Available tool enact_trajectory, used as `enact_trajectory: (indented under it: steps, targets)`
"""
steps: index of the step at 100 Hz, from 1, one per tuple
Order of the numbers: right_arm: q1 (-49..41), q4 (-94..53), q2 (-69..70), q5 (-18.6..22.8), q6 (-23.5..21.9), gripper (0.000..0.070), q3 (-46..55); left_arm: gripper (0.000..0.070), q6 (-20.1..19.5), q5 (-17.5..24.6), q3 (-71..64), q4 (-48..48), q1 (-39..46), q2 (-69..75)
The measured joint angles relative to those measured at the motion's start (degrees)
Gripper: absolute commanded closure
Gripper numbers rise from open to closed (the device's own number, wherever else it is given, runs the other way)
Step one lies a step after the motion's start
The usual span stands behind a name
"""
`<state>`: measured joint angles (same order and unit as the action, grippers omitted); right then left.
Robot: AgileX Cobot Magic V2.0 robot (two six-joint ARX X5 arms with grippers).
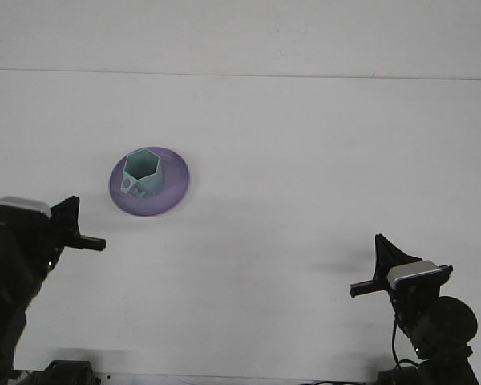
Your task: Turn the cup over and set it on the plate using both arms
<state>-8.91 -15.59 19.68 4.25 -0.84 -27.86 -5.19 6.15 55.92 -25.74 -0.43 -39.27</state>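
So the cup (141, 172) is sitting upright on the plate (172, 188), mouth facing up, and you can see straight into its six-sided opening. It's a pale teal thing with faceted sides, parked a bit left of the plate's middle (there's a small round mark low on its left face, can't tell what it is). The plate is a flat purple disc resting on the white table (305, 160), left of centre and roughly midway between the near and far edges.

Neither arm is touching anything. The left gripper (78, 228) is down at the near left, well apart from the plate, pointing toward the far side and somewhat right with nothing in it. Its dark fingers overlap from this angle, so I honestly can't tell whether they're spread or pinched together. The right gripper (375, 269) is at the near right corner, far from the plate, also empty. Only one pointed finger (382, 250) stands out clearly, because the two are closed together.
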Motion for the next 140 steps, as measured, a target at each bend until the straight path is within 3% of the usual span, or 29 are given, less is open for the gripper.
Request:
enact_trajectory:
  steps: [16,28,48,122,140]
  targets:
    - [0.0,0.2,0.0,-1.3,0.7,0.0700,0.0,0.0688,0.1,0.2,-21.8,15.3,0.0,14.1]
    - [0.0,0.3,0.0,-1.3,1.1,0.0700,0.0,0.0688,0.9,0.2,-30.9,19.5,0.0,20.7]
    - [0.0,0.1,0.0,-1.3,1.4,0.0700,0.0,0.0687,1.7,0.0,-29.4,24.8,0.0,23.3]
    - [0.0,0.5,0.0,-1.3,1.5,0.0700,0.0,0.0687,1.8,-0.1,-29.6,23.4,0.0,23.4]
    - [0.0,0.5,0.0,-1.3,1.5,0.0700,0.0,0.0687,2.8,-4.5,-37.4,26.3,0.3,28.4]
